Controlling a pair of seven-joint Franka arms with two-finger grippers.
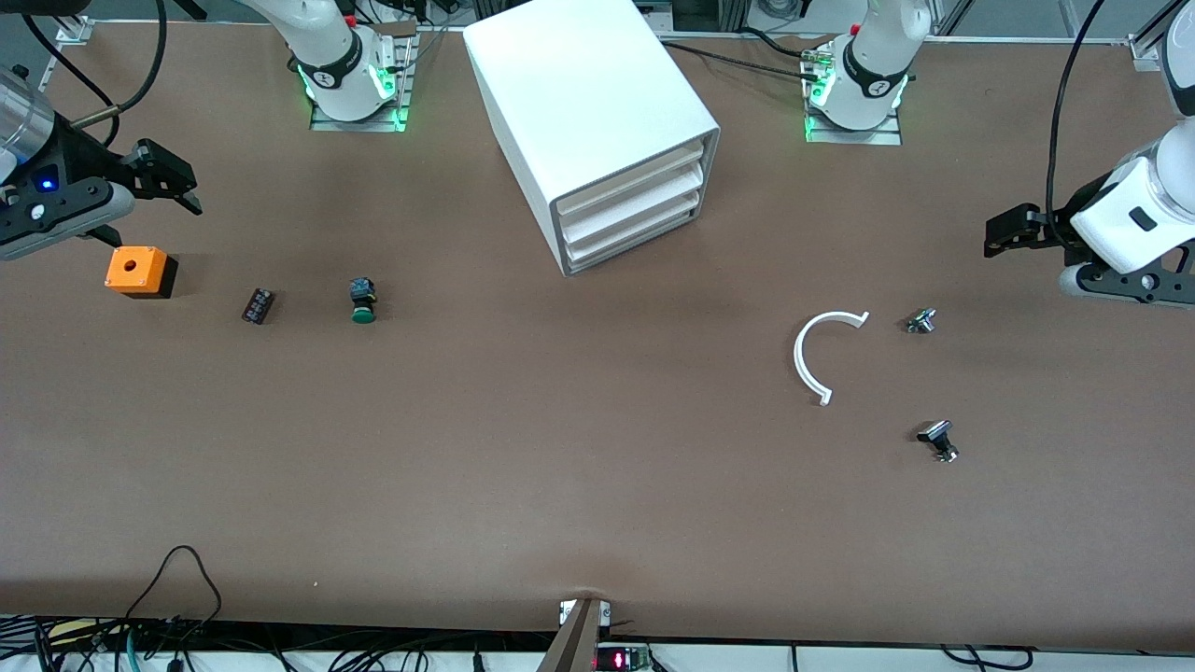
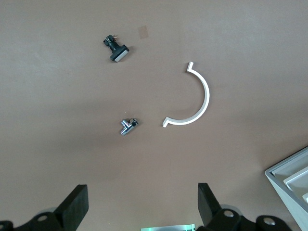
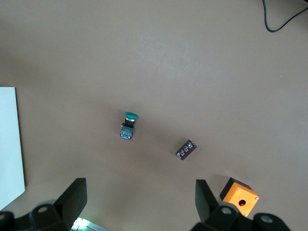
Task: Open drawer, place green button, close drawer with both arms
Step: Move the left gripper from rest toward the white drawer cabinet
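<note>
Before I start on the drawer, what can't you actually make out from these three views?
- Inside the drawer: shut in the front view, contents hidden; the left wrist view's edge crops the cabinet to a corner.
- Handle or grip on the drawer front: too small to tell.
- Dark block beside the button: too small to identify.
- Right gripper by the orange box and left gripper: both open, arms partly cropped by the front view's edges.
</note>
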